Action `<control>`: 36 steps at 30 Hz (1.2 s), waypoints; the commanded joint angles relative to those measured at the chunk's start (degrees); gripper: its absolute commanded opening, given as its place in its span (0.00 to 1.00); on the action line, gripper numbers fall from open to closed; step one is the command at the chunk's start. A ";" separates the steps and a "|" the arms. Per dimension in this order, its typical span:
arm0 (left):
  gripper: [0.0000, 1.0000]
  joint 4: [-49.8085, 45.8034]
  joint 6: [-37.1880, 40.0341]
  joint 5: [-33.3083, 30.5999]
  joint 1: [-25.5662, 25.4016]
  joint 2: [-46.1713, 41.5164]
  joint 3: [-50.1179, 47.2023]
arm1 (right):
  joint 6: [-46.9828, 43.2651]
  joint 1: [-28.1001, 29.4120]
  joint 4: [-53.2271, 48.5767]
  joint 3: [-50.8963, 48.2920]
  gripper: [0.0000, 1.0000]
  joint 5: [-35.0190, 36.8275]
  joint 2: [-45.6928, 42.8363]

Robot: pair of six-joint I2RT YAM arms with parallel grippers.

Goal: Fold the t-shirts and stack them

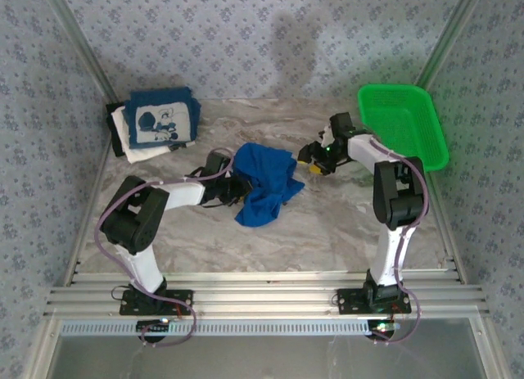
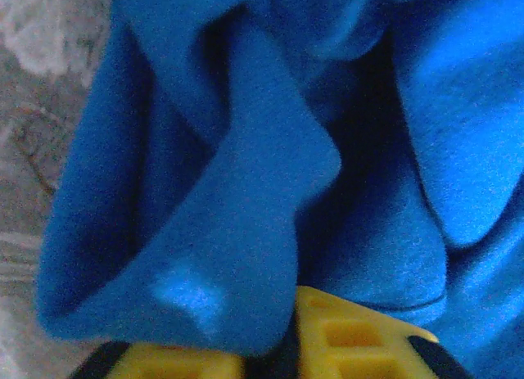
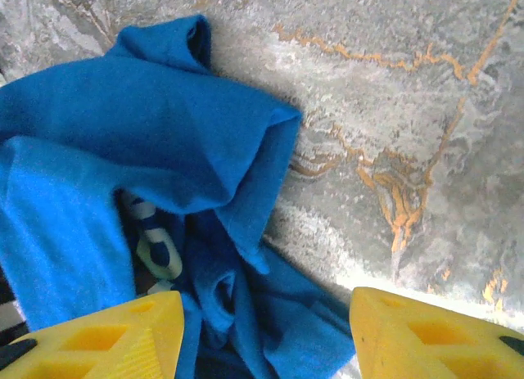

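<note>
Soft, even light; faint shadow on the back wall (image 1: 286, 35) at 12 o'clock; the blue shirt (image 2: 246, 191) close-up blurs.

The top camera sits high above and behind the 2 arm bases. It tilts down toward the far wall, far enough back to take in the whole table (image 1: 344, 232), with the blue tee (image 1: 266, 187) near mid-frame.

The left wrist camera looks out past the left gripper (image 2: 278, 356) into the tee from very close, so the cloth is blurred; a strip of table shows at its left edge.

The right wrist camera looks steeply down between the fingers of the right gripper (image 3: 266, 338) from a little farther off, showing the tee's edge and the table sharply.

All 3 views share the tee and the table around it.
</note>
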 commanded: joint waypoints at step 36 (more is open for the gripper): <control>0.41 -19.79 9.48 3.80 2.17 -24.43 -7.08 | 7.46 6.36 4.81 11.92 0.59 -6.46 10.39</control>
